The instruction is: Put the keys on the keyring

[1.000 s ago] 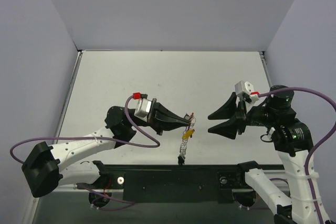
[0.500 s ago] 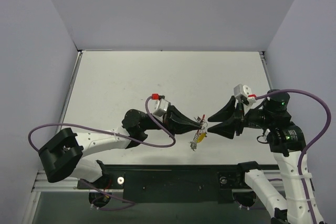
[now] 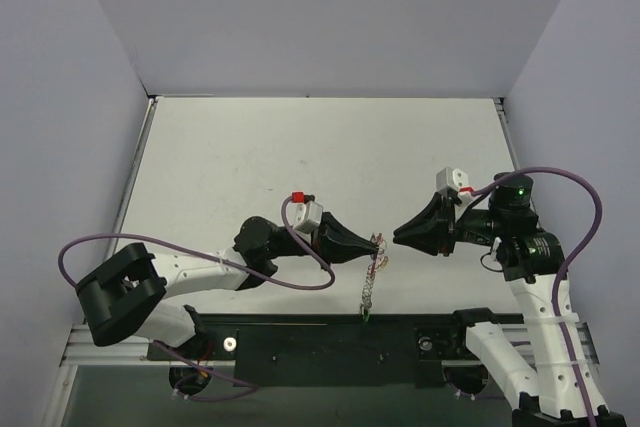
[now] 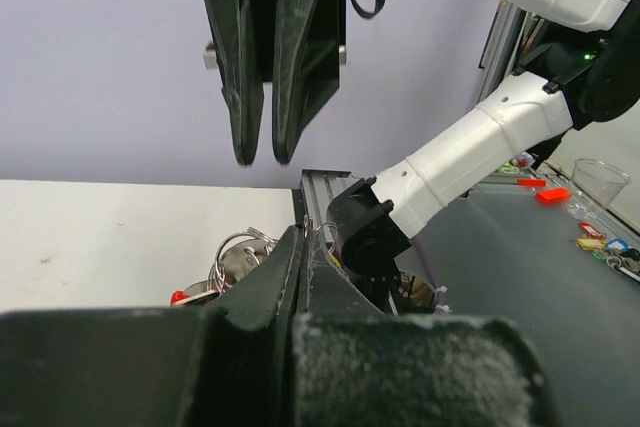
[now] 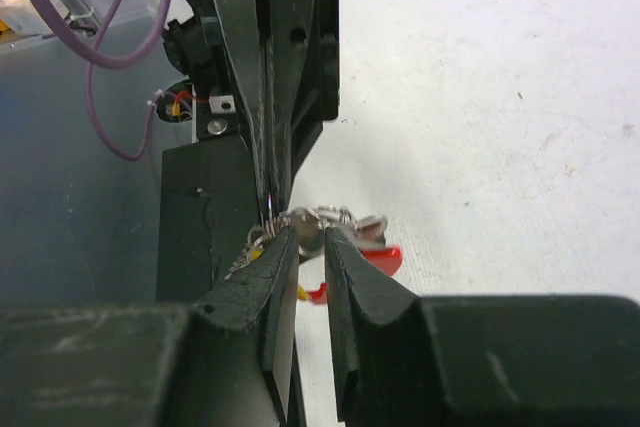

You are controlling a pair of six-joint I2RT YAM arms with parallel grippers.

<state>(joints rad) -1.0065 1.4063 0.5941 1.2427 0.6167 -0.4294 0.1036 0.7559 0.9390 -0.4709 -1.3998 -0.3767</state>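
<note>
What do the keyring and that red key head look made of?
Keyring: looks like steel wire, bright silvery with specular glints; its chain has the same shine. Red key head: likely plastic, uniform glossy red, no metallic sheen.

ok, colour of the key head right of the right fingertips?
Red key head; best in right wrist view.

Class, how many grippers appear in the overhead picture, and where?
2. The left gripper, just right of centre, pinches the keyring; the right gripper faces it from the right, tips near the ring.
</note>
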